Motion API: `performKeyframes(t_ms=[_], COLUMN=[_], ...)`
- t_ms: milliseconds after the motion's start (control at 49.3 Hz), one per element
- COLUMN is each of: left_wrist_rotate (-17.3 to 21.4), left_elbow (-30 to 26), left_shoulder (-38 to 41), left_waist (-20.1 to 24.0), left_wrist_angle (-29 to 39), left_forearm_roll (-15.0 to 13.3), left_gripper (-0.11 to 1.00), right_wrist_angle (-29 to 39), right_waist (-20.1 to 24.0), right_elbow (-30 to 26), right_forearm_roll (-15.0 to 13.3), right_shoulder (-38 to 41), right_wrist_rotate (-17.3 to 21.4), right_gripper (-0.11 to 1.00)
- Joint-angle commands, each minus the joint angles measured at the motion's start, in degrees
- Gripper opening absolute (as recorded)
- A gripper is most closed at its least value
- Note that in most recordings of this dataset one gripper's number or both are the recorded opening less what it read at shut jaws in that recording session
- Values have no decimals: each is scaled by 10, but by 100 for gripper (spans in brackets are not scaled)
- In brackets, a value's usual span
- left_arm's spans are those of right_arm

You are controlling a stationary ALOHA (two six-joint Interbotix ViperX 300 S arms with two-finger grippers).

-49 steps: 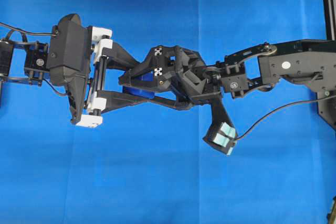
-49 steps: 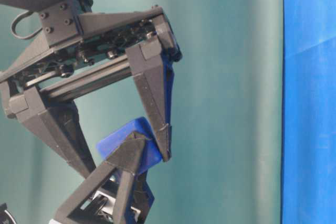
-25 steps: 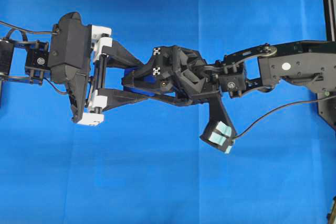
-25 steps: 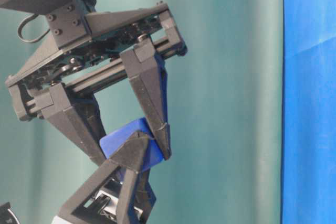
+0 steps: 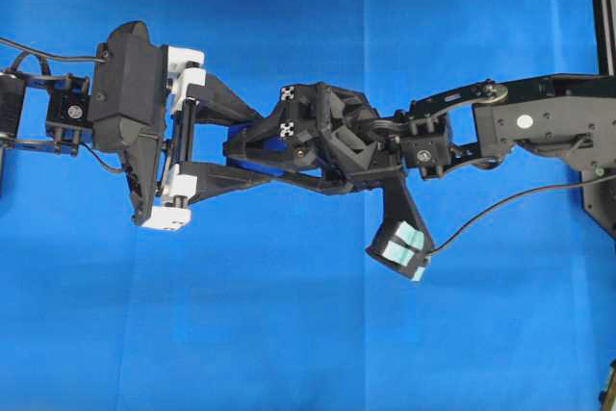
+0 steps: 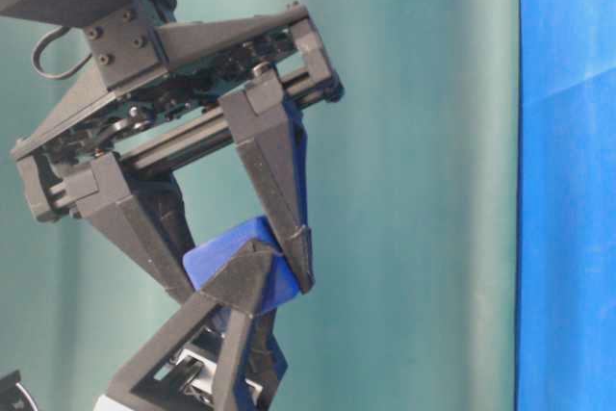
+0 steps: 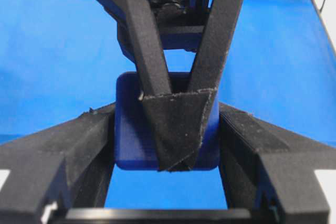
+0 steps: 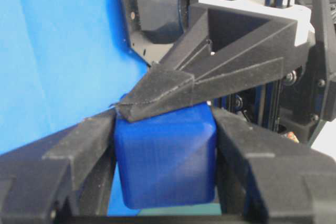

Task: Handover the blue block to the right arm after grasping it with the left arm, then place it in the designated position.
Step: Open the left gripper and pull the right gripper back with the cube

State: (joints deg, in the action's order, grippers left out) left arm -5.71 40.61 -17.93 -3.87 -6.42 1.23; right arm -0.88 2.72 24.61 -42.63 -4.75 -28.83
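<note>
- Closest in, the blue block (image 8: 165, 156) sits between the right gripper's (image 8: 164, 150) two black fingers (image 8: 68, 156), which press flat against its left and right sides in the right wrist view.
- The left gripper (image 7: 167, 124) has it too: in the left wrist view its fingers (image 7: 79, 140) squeeze the block's (image 7: 128, 129) sides, while one right-arm finger crosses the block's face.
- So both sets of fingers are clenched on the block at once, crosswise to each other.
- From table level, the block (image 6: 217, 255) hangs up in the air, pinched between the right gripper (image 6: 243, 271) coming down from above and the left gripper's tip rising from below.
- From overhead, the left arm (image 5: 130, 117) with its white finger mounts reaches in from the left, and the right arm (image 5: 539, 127) from the right; they meet near the middle.
- Beneath them lies the bright blue cloth (image 5: 289, 334), well below the block.
</note>
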Motion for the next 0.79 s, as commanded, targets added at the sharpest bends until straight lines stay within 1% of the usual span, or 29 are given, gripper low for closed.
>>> performKeyframes(t_ms=[0,20,41,142,182,223,263,466,770], left_wrist_rotate=[-6,-7,-9,-10,-10,-9,-8,-7,-10], left_elbow=[-8,-7,-6,-4,-4,-4,-5,-1,13], left_shoulder=[-8,-8,-9,-11,-11,-12,-12,-16,-29], left_waist=[-6,-6,-6,-6,-6,-6,-6,0,4], left_wrist_angle=[-4,-4,-5,-7,-7,-8,-9,-9,-9], left_forearm_roll=[-1,-1,0,-1,-1,-1,-1,-1,-1], left_gripper=[49,50,52,79,87,92,93,93,93], right_wrist_angle=[0,0,-1,-1,1,3,4,5,11], right_waist=[-3,-3,-3,-3,-3,-3,-3,-1,4], right_elbow=[-16,-16,-16,-15,-15,-14,-14,-4,62], right_forearm_roll=[2,1,1,2,2,3,3,4,6], right_shoulder=[-11,-11,-10,-11,-11,-11,-11,-19,-92], right_wrist_rotate=[2,2,2,2,2,2,2,4,11], right_gripper=[42,42,42,42,42,42,42,42,42])
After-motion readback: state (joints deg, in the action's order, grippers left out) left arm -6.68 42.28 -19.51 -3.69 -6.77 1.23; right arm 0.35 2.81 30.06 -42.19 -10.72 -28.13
